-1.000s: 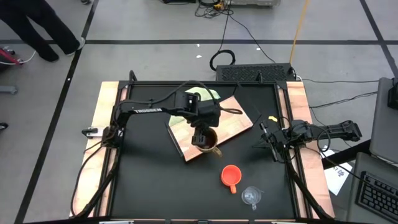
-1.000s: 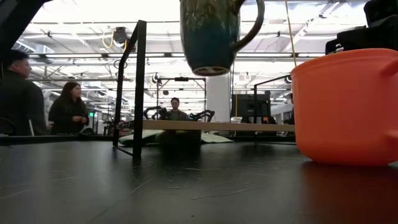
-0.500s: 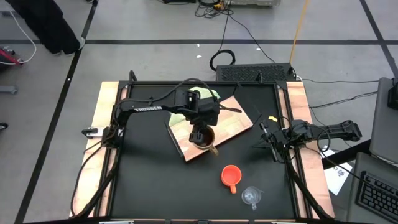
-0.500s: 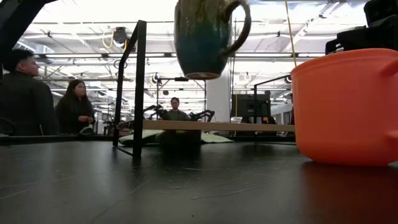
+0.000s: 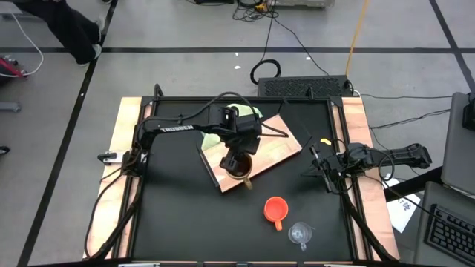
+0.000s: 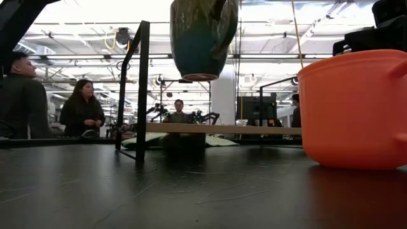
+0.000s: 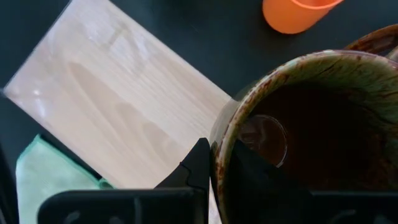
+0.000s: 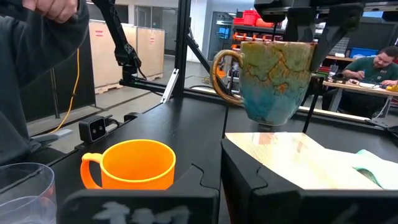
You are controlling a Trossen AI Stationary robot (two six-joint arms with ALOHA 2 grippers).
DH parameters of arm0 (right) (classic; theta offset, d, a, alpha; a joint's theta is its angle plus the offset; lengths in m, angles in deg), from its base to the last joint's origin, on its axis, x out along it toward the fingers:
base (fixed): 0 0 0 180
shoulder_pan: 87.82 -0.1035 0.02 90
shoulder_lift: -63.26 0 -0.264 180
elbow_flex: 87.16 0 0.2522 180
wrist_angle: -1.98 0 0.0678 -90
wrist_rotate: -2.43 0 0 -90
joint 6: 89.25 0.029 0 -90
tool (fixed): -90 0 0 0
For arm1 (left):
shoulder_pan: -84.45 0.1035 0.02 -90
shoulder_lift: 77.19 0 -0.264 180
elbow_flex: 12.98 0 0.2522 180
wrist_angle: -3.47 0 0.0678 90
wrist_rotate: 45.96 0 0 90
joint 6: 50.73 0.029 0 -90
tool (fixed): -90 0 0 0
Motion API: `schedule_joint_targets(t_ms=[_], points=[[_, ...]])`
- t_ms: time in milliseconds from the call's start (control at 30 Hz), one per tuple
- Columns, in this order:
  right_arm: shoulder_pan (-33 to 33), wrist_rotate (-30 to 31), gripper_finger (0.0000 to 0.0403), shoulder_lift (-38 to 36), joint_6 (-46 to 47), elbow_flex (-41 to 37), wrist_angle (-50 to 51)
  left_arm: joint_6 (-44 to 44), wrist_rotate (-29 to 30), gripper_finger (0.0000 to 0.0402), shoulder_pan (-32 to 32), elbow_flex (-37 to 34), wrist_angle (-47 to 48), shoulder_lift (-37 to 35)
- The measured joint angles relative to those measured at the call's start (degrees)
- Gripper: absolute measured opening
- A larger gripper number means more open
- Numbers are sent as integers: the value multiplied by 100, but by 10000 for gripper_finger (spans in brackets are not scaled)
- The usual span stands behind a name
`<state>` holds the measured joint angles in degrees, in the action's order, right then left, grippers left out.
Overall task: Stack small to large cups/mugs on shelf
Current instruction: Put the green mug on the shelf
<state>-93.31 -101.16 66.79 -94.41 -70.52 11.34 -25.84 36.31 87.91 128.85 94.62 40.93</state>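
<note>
Our left gripper (image 5: 236, 158) pinches the brown mug's (image 6: 199, 38) rim, holding it above the shelf (image 5: 256, 152). Our right gripper's (image 5: 320, 169) jaws: we cannot tell.

"TROSSEN" on left arm (image 5: 175, 129)

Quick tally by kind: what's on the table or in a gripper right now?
Mugs: 1, brown mug, held by the left gripper
Cups: 2, orange cup, clear glass cup
Boards: 1, wooden board
Cloths: 1, green cloth
Total: 5
</note>
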Motion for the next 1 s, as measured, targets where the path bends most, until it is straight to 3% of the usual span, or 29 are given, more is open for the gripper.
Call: schedule_joint_targets(t_ms=[567, 833, 1000], points=[[-2, 0, 0, 0, 149, 1, -2, 98, -561, 35, 479, -5, -77, -33], [-1, 1, 0, 7, 144, 1, 4, -137, -467, 35, 481, -13, 354, -465], [-1, 3, 0, 46, 100, 0, -25, -167, -458, 35, 494, -311, -73, -802]])
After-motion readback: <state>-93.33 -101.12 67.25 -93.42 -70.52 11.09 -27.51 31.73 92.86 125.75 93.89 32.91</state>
